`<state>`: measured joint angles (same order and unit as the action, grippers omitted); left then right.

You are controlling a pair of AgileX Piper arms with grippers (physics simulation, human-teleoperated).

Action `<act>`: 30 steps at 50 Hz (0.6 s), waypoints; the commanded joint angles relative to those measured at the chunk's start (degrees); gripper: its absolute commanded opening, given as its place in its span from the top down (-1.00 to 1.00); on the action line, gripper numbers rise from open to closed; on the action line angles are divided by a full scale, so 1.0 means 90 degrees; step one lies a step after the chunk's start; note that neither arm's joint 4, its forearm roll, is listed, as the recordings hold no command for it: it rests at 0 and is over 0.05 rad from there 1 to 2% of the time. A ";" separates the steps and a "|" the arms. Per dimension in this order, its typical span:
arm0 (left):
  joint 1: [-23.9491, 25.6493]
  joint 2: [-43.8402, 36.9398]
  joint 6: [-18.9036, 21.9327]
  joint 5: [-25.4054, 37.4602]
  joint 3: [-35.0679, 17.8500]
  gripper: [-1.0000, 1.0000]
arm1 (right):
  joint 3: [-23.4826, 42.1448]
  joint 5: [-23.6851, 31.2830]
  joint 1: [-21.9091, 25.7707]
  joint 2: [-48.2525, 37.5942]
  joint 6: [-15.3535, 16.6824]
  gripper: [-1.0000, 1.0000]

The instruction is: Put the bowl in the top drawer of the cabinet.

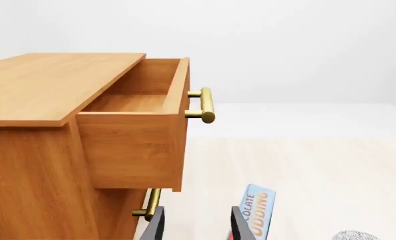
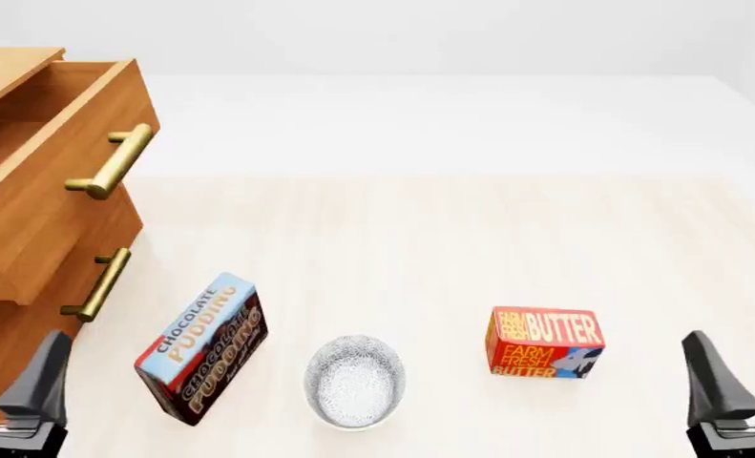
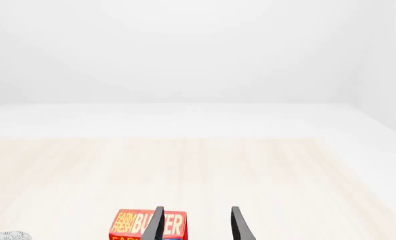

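The speckled white bowl (image 2: 355, 380) sits upright on the table near the front, between two food boxes; its rim also shows as the bowl (image 1: 355, 235) and the bowl (image 3: 7, 235). At the left stands the wooden cabinet (image 2: 8, 315), its top drawer (image 2: 46, 172) pulled out, with nothing visible in the part of its inside that shows (image 1: 127, 102). My left gripper (image 2: 6, 380) hangs open in front of the cabinet, left of the bowl and holding nothing. Far to the bowl's right, my right gripper (image 2: 746, 380) is open too, nothing between its fingers (image 3: 156, 224).
A chocolate pudding box (image 2: 202, 348) lies tilted just left of the bowl. A Farm Fresh butter box (image 2: 544, 342) stands to its right. The lower drawer is shut, its small brass handle (image 2: 97, 283) under the top drawer's bar handle (image 2: 113, 162).
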<state>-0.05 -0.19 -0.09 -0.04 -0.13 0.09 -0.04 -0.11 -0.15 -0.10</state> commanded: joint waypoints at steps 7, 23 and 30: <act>0.0013 -0.0019 -0.0048 0.0025 -0.0045 -1.00 | 0.0016 -0.0006 -0.0025 -0.0027 -0.0023 -1.00; 0.0055 -0.0006 0.0004 0.0085 -0.0185 -1.00 | 0.0016 -0.0006 -0.0027 -0.0028 -0.0025 -1.00; 0.0131 0.0014 0.0138 0.0211 -0.0388 -1.00 | 0.0016 -0.0006 -0.0028 -0.0029 -0.0027 -1.00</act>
<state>0.57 -0.20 0.29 0.95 -1.93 0.23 -0.09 -0.34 -0.40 -0.32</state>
